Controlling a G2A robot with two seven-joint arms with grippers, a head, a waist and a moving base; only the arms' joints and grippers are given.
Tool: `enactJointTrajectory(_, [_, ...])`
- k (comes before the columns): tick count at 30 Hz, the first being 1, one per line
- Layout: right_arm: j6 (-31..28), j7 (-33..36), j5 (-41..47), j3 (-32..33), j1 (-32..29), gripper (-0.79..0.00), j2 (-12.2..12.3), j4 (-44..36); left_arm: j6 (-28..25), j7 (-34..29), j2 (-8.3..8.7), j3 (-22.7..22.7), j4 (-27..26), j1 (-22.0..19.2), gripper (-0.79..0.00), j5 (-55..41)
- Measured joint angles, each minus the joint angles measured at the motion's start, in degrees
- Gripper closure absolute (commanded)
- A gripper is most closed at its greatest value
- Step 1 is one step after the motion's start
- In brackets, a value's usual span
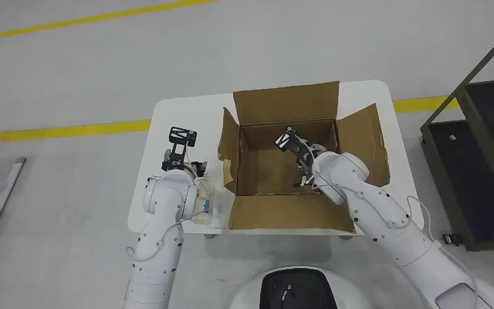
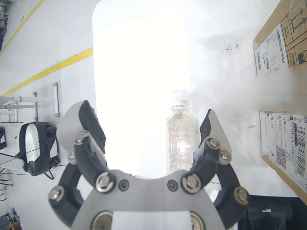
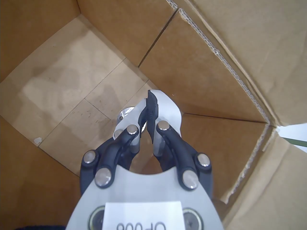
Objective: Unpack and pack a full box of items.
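White table [image 1: 171, 116], right gripper [image 3: 147, 107] pinched shut deep inside cardboard box [image 3: 203, 72], left gripper [image 2: 147, 113] spread wide near clear bottle [image 2: 180, 135].

We've got a wide free stretch of tabletop [image 2: 144, 37] ahead of the left hand [image 2: 148, 110], fingers spread; a clear bottle [image 2: 181, 132] lies just inside one finger. The box [image 1: 285, 154] w/ its raised side flap [image 1: 228, 151] blocks that hand's right. Inside, the right hand [image 3: 147, 104], pinched closed, sits near a corner w/ walls close by & a small metal item [image 3: 124, 114] under it; the rest of the box floor [image 3: 72, 72] is free
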Motion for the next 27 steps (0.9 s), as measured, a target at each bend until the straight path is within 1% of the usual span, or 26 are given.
enactJointTrajectory(18, [0.0,0.0,0.0,0.0,0.0,0.000,0.0,0.0,0.0,0.0,0.00,0.0,0.0,0.0,-0.785,0.0])
enactJointTrajectory(19, [0.0,0.0,0.0,0.0,0.0,-0.785,0.0,0.0,0.0,0.0,0.00,0.0,0.0,0.0,-0.785,0.0])
enactJointTrajectory(21, [0.0,-0.2,0.0,0.1,-0.2,-0.785,0.0,0.0,0.0,0.0,0.00,0.0,0.0,0.0,-0.785,0.0])
enactJointTrajectory(23, [-0.2,-2.0,-0.1,0.6,-1.0,-0.785,0.1,-0.4,0.0,0.0,0.00,0.0,0.0,0.0,-0.785,0.0])
enactJointTrajectory(27, [-1.5,-3.2,-1.3,1.1,-2.3,-0.785,0.3,-2.9,0.0,0.0,0.00,0.0,0.0,0.0,-0.785,0.0])
